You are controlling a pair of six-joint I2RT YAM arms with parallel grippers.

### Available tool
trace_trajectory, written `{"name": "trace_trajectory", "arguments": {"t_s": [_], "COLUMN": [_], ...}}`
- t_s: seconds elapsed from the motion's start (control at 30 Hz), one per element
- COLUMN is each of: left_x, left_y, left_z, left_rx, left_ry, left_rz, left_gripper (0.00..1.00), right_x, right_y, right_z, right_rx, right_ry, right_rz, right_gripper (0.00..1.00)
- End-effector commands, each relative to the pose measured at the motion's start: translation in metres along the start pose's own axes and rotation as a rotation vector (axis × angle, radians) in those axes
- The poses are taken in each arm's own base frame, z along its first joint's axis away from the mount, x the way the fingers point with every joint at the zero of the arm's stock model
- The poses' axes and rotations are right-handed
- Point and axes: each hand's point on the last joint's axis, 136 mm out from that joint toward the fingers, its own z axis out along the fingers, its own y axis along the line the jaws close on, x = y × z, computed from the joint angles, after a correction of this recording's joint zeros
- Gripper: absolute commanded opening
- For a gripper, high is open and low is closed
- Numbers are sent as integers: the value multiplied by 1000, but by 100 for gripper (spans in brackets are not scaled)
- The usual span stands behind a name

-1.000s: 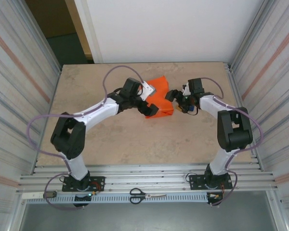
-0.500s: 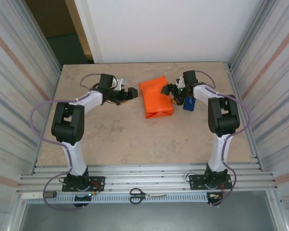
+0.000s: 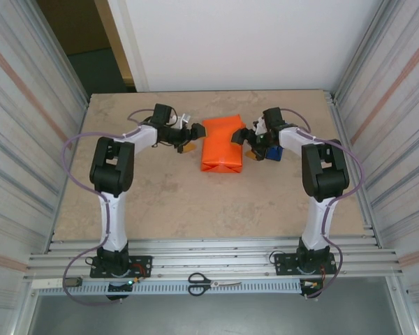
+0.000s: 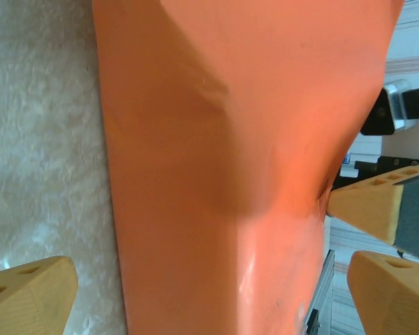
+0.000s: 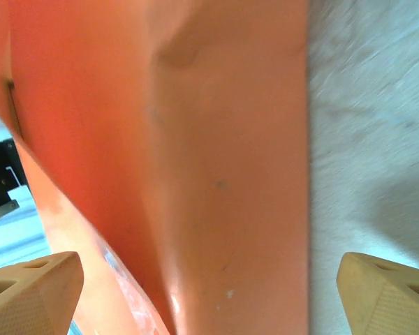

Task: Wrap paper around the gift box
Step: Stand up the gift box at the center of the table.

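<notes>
Lying on the tabletop point(image 3: 195, 202), the folded paper point(image 3: 222, 145) sits between the left hand point(image 3: 193, 138) and the right hand point(image 3: 250, 144), both spread wide and gripping nothing.

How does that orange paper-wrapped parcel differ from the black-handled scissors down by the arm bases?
The orange paper-wrapped parcel is bulky and lies mid-table between the left gripper and right gripper; the black-handled scissors are slim, lying on the metal rail at the near edge. The parcel is bright orange, the scissors black and silver. Neither is held.
</notes>
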Motion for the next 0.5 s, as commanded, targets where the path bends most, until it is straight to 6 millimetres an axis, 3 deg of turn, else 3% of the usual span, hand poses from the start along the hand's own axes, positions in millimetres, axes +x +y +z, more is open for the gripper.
{"name": "trace_trajectory", "arguments": {"t_s": [0.0,0.23,0.47], "left_x": [2,-1,-10], "left_y": [-8,-7,-12], "left_z": [7,30,37], "left_rx": [6,27,31], "left_ry": [65,132,128], "left_rz": [15,4,0], "left_gripper": [96,72,74], "right_x": [-20,-28,-33], "right_y": [17,31,32], "right_z": [0,14,13], "right_rx": [-29,-84,-81], "right_ry": [-31,1,-7], "right_rz": [-7,-14,-21], "right_gripper": [92,82,82]}}
